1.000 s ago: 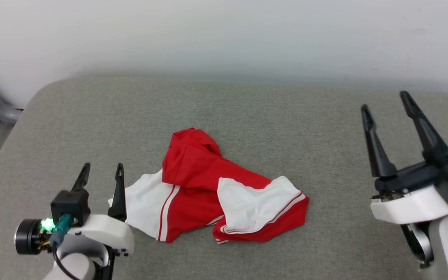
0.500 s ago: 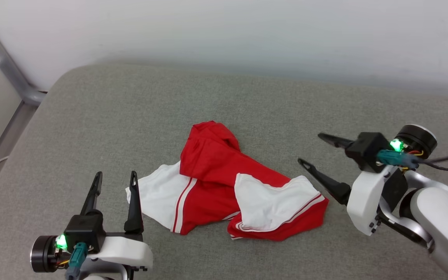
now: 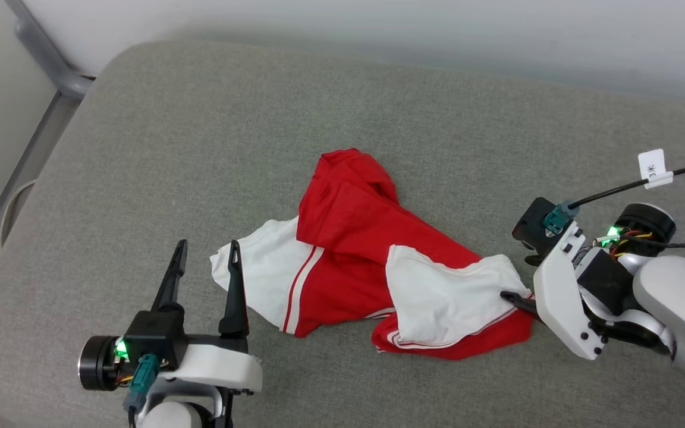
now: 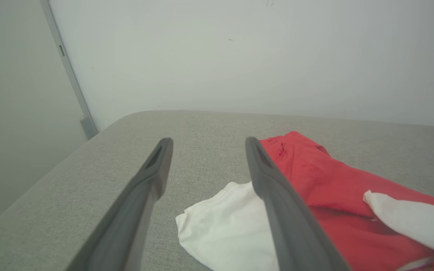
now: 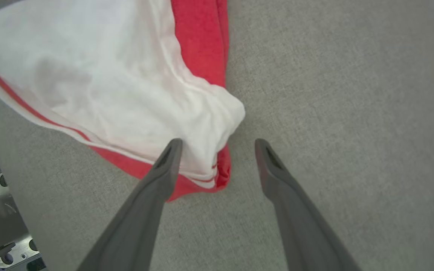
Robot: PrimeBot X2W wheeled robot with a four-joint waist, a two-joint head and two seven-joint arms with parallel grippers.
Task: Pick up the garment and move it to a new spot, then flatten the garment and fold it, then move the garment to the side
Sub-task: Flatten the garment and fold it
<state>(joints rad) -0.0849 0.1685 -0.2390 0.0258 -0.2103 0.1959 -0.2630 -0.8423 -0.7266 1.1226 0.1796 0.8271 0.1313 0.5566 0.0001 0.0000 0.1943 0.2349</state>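
The garment (image 3: 348,238), red with white sleeves and striped trim, lies crumpled in the middle of the grey cushion (image 3: 200,148). My left gripper (image 3: 208,245) is open at the lower left, its inner finger beside the left white sleeve (image 3: 259,279). In the left wrist view the left gripper (image 4: 208,140) holds nothing and the garment (image 4: 315,180) lies to its right. My right gripper (image 3: 518,276) points down at the garment's right end. In the right wrist view the right gripper (image 5: 217,142) is open, straddling the corner of the right white sleeve (image 5: 126,94).
A white wall runs behind the cushion. A grey metal frame (image 3: 51,59) stands past the cushion's rounded left corner. A black cable with a white tag (image 3: 651,168) trails from my right wrist. Bare cushion surrounds the garment.
The head view has tilted down and shifted. My right gripper swung from pointing up at the far right to reaching down onto the garment's right sleeve. The left gripper stayed by the left sleeve.
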